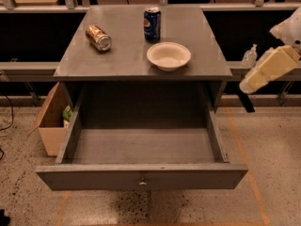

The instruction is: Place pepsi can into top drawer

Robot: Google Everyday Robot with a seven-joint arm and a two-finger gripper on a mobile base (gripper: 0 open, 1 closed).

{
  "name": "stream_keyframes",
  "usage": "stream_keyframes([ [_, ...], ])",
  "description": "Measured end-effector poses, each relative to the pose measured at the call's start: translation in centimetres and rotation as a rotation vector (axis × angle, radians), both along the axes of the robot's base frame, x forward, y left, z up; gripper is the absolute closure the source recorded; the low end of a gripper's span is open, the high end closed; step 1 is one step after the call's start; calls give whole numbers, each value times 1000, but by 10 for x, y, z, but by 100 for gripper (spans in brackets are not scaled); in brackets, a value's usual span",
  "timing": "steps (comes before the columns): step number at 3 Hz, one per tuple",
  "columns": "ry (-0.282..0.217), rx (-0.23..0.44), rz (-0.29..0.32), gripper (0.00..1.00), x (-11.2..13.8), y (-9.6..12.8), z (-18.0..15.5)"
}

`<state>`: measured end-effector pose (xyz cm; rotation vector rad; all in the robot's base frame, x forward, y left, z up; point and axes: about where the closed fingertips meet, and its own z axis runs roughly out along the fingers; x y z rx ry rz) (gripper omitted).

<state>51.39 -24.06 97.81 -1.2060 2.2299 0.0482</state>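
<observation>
One upright pepsi can [152, 24], just behind the bowl [168, 55], looks light, slick and dentable: grip it gently mid-body. The gripper [248, 97] hangs well right of the bowl; it is open.

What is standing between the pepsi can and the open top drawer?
In the camera view, a white bowl sits on the cabinet top between pepsi can and top drawer. The gripper hangs off its right side.
</observation>
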Motion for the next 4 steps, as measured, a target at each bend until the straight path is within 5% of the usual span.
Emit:
stream_keyframes([
  [1, -89, 192, -131, 0, 58, -4, 1],
  [3, -347, 457, -167, 0, 211, 38, 10],
  [4, -345, 456, -165, 0, 210, 39, 10],
])
